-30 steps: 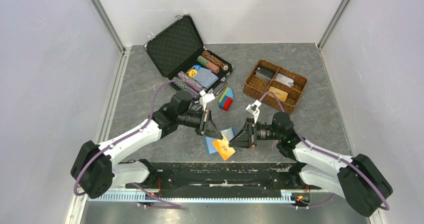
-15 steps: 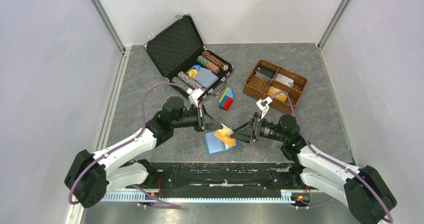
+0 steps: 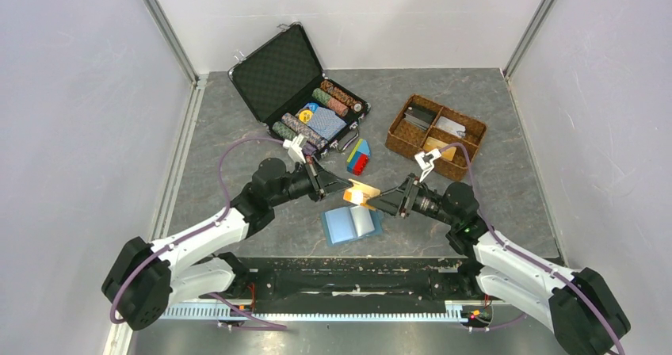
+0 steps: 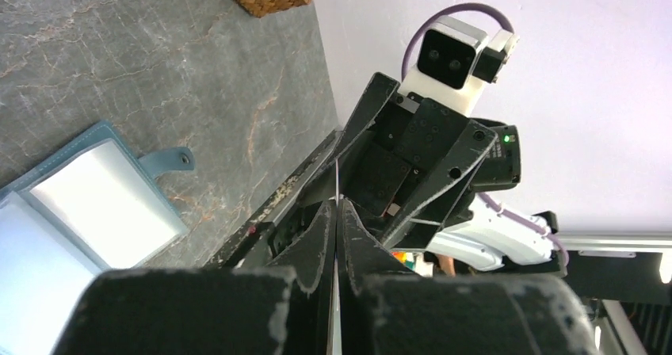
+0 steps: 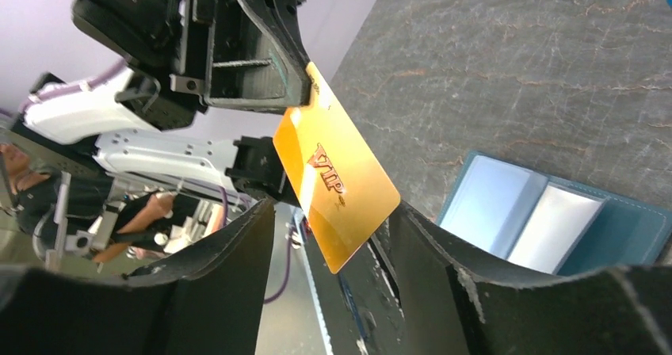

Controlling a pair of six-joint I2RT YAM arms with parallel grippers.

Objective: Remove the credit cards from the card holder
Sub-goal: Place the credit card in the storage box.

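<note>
In the top view my left gripper [image 3: 346, 187] is shut on one end of an orange-yellow credit card [image 3: 359, 191] and holds it in the air above the table. From the right wrist, that credit card [image 5: 337, 185] reads "VIP", and its free end hangs between the spread fingers of my open right gripper [image 5: 331, 208], which do not clamp it. The left wrist view shows only the card's thin edge [image 4: 336, 182] between shut jaws. The light-blue card holder [image 3: 351, 223] lies open and flat below, its pockets [image 5: 507, 212] facing up.
An open black chip case [image 3: 305, 93] stands at the back left, with coloured blocks [image 3: 358, 157] in front of it. A brown wicker tray [image 3: 436, 135] with compartments sits at the back right. The table's near edge rail [image 3: 341, 272] runs just in front of the holder.
The left gripper has taken the orange card from the right gripper and lifted it up and back. The right gripper let go, rose with it and opened. The holder now lies flat.
</note>
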